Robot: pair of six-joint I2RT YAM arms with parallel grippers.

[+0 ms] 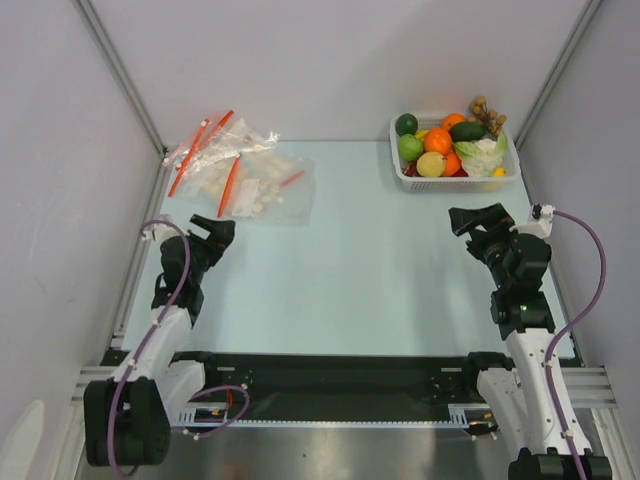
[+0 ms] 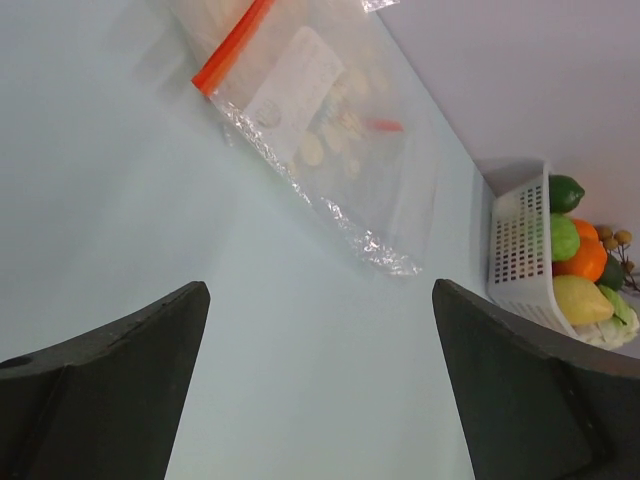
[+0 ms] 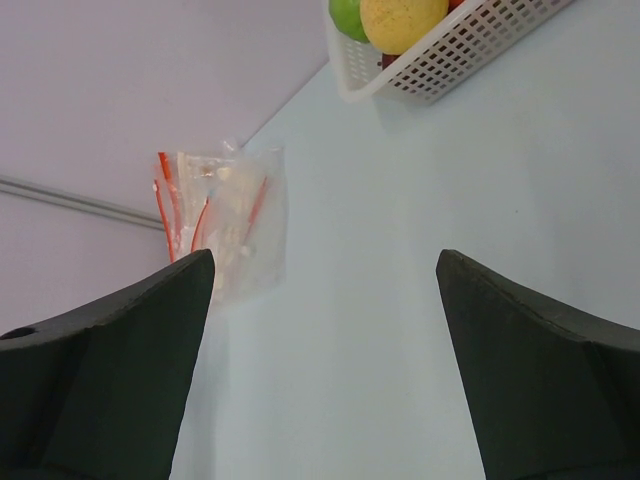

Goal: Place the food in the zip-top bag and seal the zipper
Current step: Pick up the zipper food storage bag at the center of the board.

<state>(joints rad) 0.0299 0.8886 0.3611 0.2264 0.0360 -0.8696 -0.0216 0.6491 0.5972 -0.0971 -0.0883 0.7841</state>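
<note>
Upper left of the top view, a pile of clear bags (image 1: pixel 238 172) lies crumpled and overlapping. I count 4 red-orange strips, so approx 3–4 bags. Which one is the plain zip-top bag, I cannot tell. Upper right sits 1 white basket (image 1: pixel 455 183) w/ the food (image 1: pixel 440 145): 3 oranges, 2 round greens, 1 lemon, 1 long dark-green piece, 1 pale leafy piece, 1 brown knobbly cluster, plus bits half hidden. Lower down are 2 arms; the left gripper (image 1: pixel 215 232) is near the pile and the right gripper (image 1: pixel 478 218) is below the basket. Both are spread and carry nothing. Left wrist view: the left gripper (image 2: pixel 315 300) has its fingers wide apart over bare table. One disc-dotted bag w/ an orange strip is at upper centre and the basket (image 2: pixel 520 245) at right. Risk: a pinch there could take the wrong bag, or 2 layers at once, since the film is floppy and stacked. Right wrist view: the right gripper (image 3: pixel 325 260) is also spread. The basket (image 3: pixel 450 50) is at the top w/ the lemon (image 3: pixel 403 20), and the pile at far left. Risk: round pieces could squirt from the fingers, and bag and basket sit well apart, so a carry may drop one.
</note>
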